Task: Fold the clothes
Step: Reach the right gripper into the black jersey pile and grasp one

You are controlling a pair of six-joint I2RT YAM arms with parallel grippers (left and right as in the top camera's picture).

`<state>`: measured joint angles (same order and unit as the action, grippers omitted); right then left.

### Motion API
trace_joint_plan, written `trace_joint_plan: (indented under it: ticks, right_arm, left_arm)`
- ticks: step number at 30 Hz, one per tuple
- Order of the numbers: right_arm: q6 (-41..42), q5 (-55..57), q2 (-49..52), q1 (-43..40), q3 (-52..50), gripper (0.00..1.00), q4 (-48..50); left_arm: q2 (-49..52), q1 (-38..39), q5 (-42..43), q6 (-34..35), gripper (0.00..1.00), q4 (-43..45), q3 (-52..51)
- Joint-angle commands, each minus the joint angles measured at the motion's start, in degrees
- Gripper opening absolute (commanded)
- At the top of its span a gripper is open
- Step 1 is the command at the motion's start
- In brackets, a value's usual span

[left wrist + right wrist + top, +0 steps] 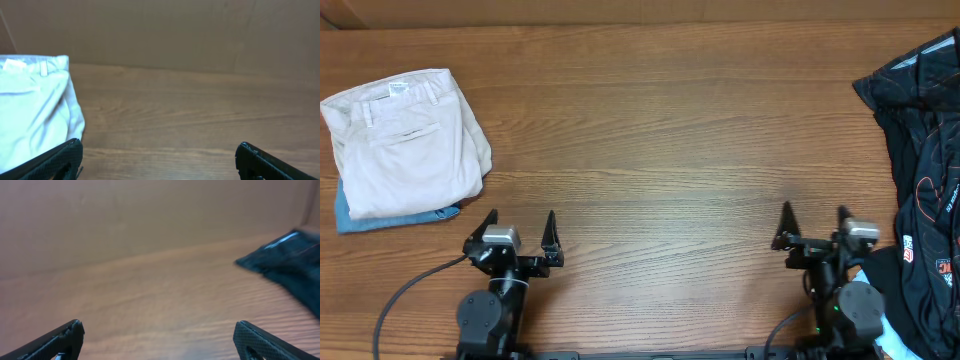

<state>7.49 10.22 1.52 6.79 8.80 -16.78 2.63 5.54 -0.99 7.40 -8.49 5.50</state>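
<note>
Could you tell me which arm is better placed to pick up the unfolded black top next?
Right, probably: the right claw sits open beside the black top; the left claw is by the folded trousers.

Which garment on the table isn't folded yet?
The thin black sports top with orange wavy lines, crumpled at the right edge. The cream trousers and the blue garment beneath them sit neatly folded at the left.
</note>
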Motion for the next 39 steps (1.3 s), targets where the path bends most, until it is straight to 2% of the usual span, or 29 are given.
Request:
trace_joint_plan:
  ticks: [1,7,14,19,27,31,39]
  right_arm:
    - [0.63,8.81,2.54,-0.15,8.13,1.0,-1.64]
    - [-0.44,13.81,12.59,-0.15,19.15,1.0,-3.54]
    - [-2.01,14.4,34.45,-0.17,34.95,1.0,-8.44]
    - [-3.65,14.16,47.91,-1.9,43.67,1.0,-11.96]
    - [-3.65,-0.26,68.22,-12.81,55.74,1.0,-16.79]
    - [-4.31,-0.46,71.43,-17.53,56.61,1.0,-14.36]
    - [-1.22,0.15,76.39,-34.16,56.59,1.0,-5.81]
  left_arm:
    - [4.0,0.11,1.05,1.6,1.0,-0.94,7.28]
    - [17.42,0.11,1.05,-1.49,1.0,-5.27,20.83]
    - [35.28,0.11,1.03,-1.66,1.0,-17.33,37.13]
    - [41.79,0.11,2.14,-1.66,1.0,-20.92,43.39]
    - [44.19,0.11,2.14,-1.64,1.0,-21.55,44.92]
    - [44.17,0.11,2.14,-1.62,1.0,-21.46,44.92]
    - [44.19,0.11,2.14,-1.62,1.0,-21.51,44.92]
